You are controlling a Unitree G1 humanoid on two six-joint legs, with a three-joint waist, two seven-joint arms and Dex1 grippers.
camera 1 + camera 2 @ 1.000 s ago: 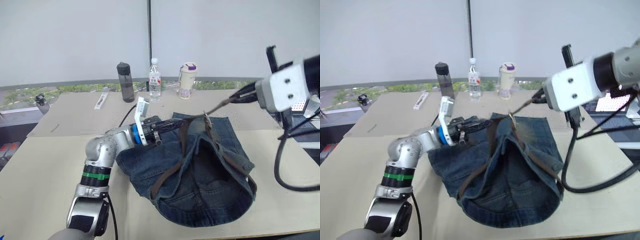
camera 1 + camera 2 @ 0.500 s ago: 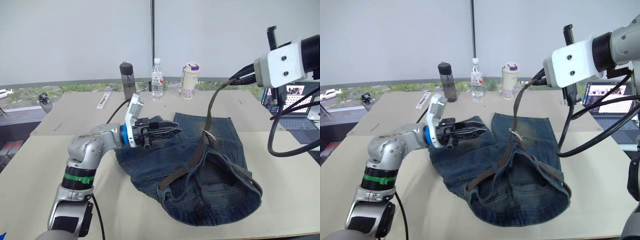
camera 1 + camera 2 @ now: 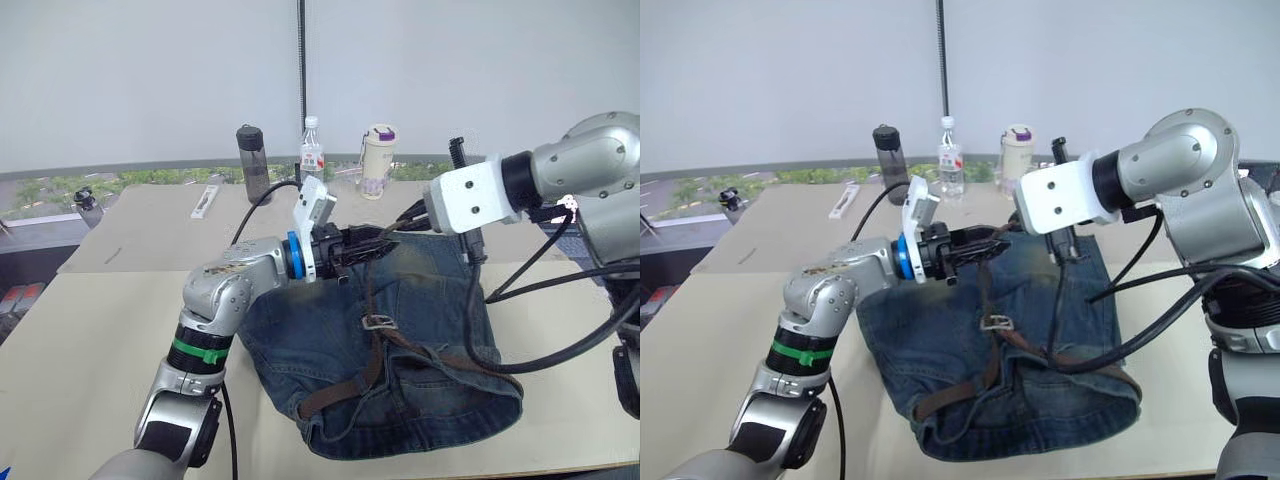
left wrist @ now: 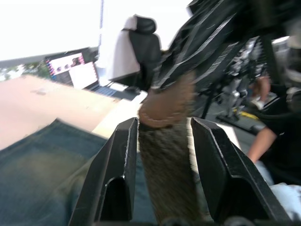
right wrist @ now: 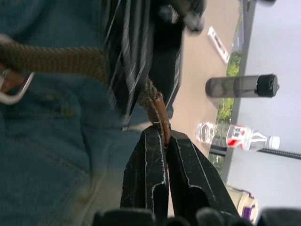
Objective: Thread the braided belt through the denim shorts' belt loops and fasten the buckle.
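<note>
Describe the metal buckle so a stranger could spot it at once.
Find the faded blue denim shorts spread on the beige table. Near their middle, a dark brown braided belt runs downward; the small silver metal buckle lies on it, the shorts' one shiny piece.

Right pincer (image 5: pixel 160 136), earlier raised high at the right with the braided belt (image 3: pixel 372 345) end, now lowered to meet the left pincer (image 4: pixel 160 136) above the denim shorts (image 3: pixel 320 340). Belt tip now between left fingers. Buckle (image 3: pixel 377 321) dropped onto the denim.
</note>
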